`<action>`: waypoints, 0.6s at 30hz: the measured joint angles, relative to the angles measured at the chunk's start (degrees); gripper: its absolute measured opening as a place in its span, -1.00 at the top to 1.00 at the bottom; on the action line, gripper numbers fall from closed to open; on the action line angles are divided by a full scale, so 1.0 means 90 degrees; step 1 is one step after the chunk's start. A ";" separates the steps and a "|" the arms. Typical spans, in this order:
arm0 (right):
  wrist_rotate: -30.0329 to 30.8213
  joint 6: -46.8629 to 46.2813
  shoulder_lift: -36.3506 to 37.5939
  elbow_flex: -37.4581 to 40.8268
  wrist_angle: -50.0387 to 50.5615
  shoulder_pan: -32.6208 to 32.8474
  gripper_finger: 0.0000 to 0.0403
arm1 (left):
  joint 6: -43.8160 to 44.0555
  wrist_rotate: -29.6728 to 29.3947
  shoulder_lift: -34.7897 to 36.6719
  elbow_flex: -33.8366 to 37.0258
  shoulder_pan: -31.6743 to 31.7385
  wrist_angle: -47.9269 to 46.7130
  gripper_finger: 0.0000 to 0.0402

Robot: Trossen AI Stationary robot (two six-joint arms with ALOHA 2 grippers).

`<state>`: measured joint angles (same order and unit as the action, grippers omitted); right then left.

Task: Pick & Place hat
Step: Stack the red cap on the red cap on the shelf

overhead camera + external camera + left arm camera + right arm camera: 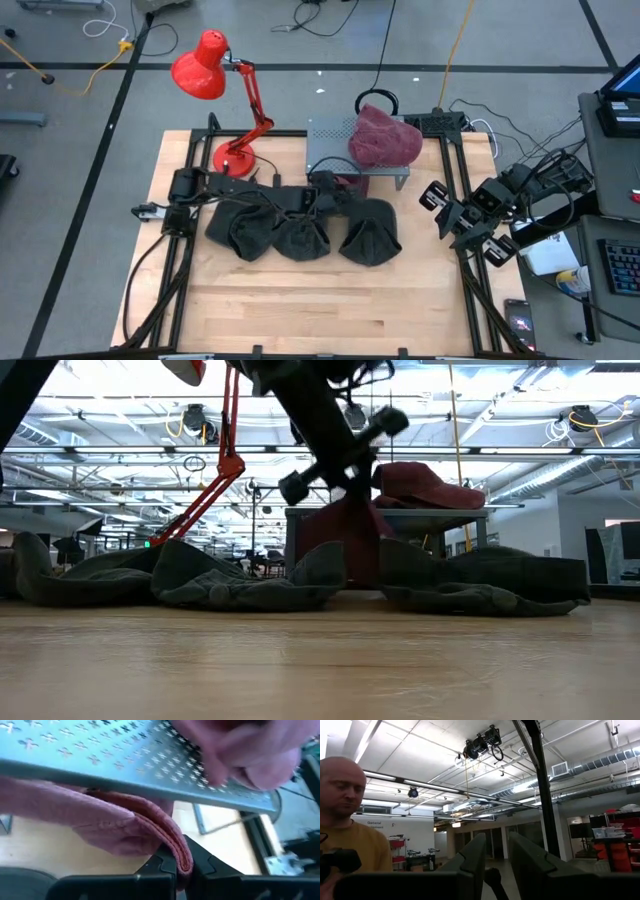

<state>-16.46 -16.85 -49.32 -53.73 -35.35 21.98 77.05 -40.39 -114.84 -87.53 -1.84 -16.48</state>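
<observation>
Pale wood runs across the front of the worktop (320, 300), bare up to a row of three dark grey-green hats (300, 232) slumped side by side. Just behind that row, the left pincer (176, 865) is clamped tight on the folded edge of a maroon hat (125, 822), which lies beneath a perforated grey metal stand (335, 145); the low view shows this hat hanging under the stand's top. A second maroon hat (384, 137) sits on top of the stand, well clear of the arm. Farther back stands a red desk lamp (215, 75). The right pincer (496, 857) waits above the worktop's right side, tilted up toward the ceiling, its fingers narrowly parted and holding nothing. To do this step well, the left arm should draw the pinched hat out sideways and low before lifting, I judge, so the cloth does not catch the stand's edge or legs, and so the grip on the thin fold does not slip.
</observation>
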 joint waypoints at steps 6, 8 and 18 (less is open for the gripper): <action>0.0023 0.0142 -0.0001 -0.0001 0.0002 0.0000 0.62 | -0.0109 0.0842 0.0368 0.0000 -0.0255 0.0009 0.98; 0.0219 0.0183 -0.0001 -0.0001 0.0002 0.0000 0.62 | -0.0162 0.0956 0.0471 0.0000 -0.0379 -0.0005 0.97; 0.1348 -0.0044 0.0003 0.0000 0.0506 0.0000 0.41 | -0.0681 0.1551 0.1493 0.0000 -0.0922 -0.0579 0.98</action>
<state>-4.33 -17.24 -49.29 -53.73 -30.80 21.98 70.92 -26.43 -101.40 -87.53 -10.13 -21.69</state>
